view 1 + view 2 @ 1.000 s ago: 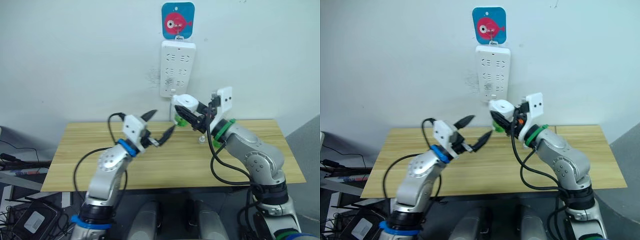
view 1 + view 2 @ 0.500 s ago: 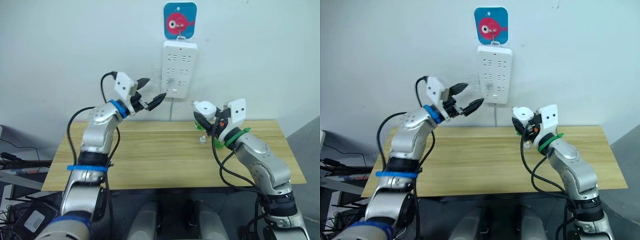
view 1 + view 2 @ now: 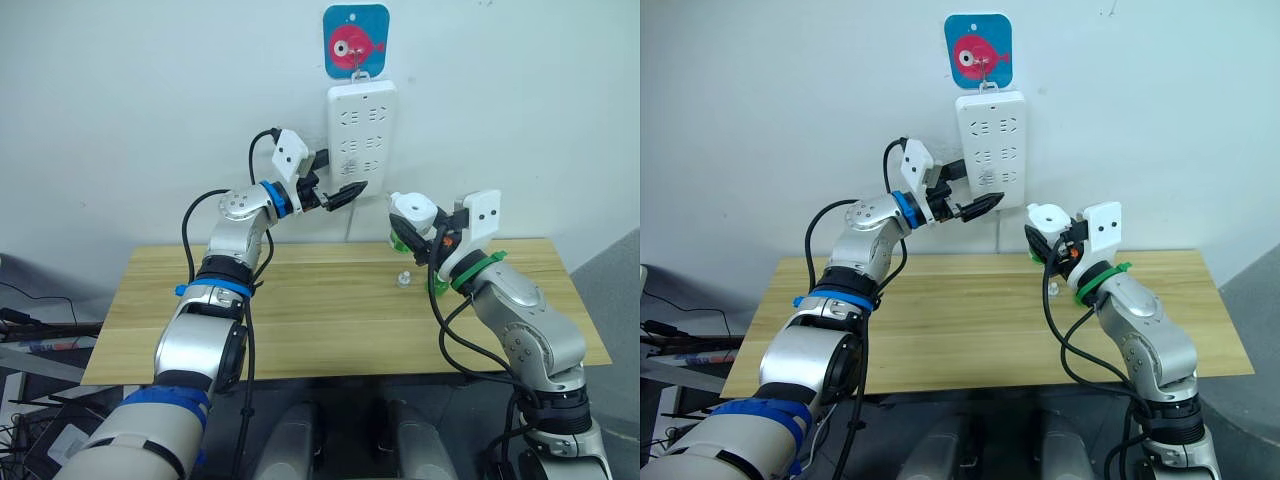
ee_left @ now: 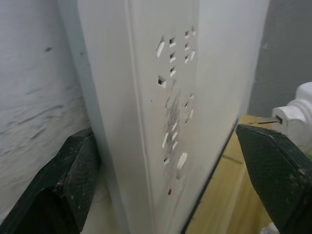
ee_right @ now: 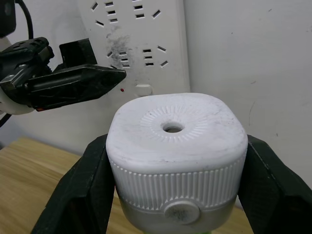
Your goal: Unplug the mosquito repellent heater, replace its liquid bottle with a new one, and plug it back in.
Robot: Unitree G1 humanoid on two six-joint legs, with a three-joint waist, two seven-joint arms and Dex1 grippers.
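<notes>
Here the right claw clenches the heater; the left claw, released, straddles the strip. Misaligned prongs could miss the sockets.

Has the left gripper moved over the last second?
Yes. The left gripper moved across to the power strip on the wall, its open fingers now straddling the strip's lower end.

Both head cameras look forward and down over the wooden table at the wall's power strip. Each wrist camera sits close to that strip; the right one also catches the heater.
</notes>
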